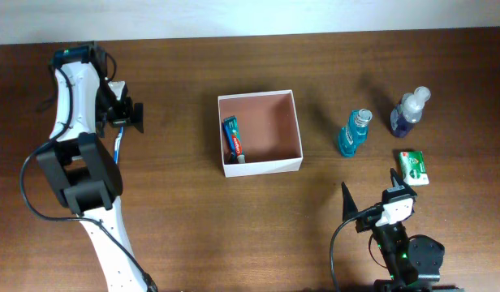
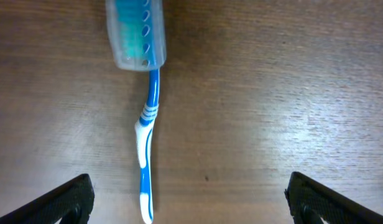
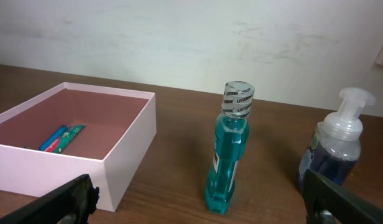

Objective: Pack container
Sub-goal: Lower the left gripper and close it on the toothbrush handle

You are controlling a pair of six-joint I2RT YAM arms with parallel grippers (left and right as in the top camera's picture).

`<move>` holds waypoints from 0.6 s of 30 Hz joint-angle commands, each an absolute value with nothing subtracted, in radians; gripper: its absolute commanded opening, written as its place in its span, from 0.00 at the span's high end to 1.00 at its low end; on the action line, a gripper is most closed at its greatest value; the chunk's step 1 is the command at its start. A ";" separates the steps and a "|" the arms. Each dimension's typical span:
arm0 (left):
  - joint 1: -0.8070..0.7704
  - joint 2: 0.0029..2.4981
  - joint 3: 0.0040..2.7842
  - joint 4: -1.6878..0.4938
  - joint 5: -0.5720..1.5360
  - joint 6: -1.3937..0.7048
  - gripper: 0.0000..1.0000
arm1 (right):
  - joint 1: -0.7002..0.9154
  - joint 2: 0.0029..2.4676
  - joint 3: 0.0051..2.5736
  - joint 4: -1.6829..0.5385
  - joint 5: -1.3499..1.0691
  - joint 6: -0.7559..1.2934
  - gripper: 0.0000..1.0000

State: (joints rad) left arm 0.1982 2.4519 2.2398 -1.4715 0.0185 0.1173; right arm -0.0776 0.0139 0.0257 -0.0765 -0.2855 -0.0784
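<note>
The container (image 1: 262, 168), a square shallow box with white walls and a pinkish-brown inside, stands mid-table with a toothpaste tube (image 1: 234, 139) lying in its left part. A blue and white toothbrush (image 2: 148, 143), its head under a clear cap (image 2: 137, 31), lies on the wood at the far left. My left gripper (image 2: 191, 200) hangs open above it, the handle's end between the fingers and nearer the left one. My right gripper (image 3: 198, 205) is open and holds nothing. It faces a teal mouthwash bottle (image 3: 229, 149) from the table's front edge, with the container (image 3: 126, 155) to its left.
A dark blue pump bottle (image 1: 409, 111) stands right of the mouthwash bottle (image 1: 355, 132). A small green box (image 1: 413, 166) lies just in front of the pump bottle, close to my right gripper (image 1: 369, 180). My left arm (image 1: 79, 162) runs along the table's left side.
</note>
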 commanded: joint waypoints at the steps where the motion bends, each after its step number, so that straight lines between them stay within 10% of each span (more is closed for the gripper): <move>1: 0.242 2.444 2.193 -1.445 0.090 0.190 0.01 | -0.074 0.006 0.016 -0.075 -0.277 -0.075 0.01; 18: 0.268 2.444 2.123 -1.367 0.083 0.264 0.01 | -0.074 0.006 0.016 -0.075 -0.277 -0.075 0.02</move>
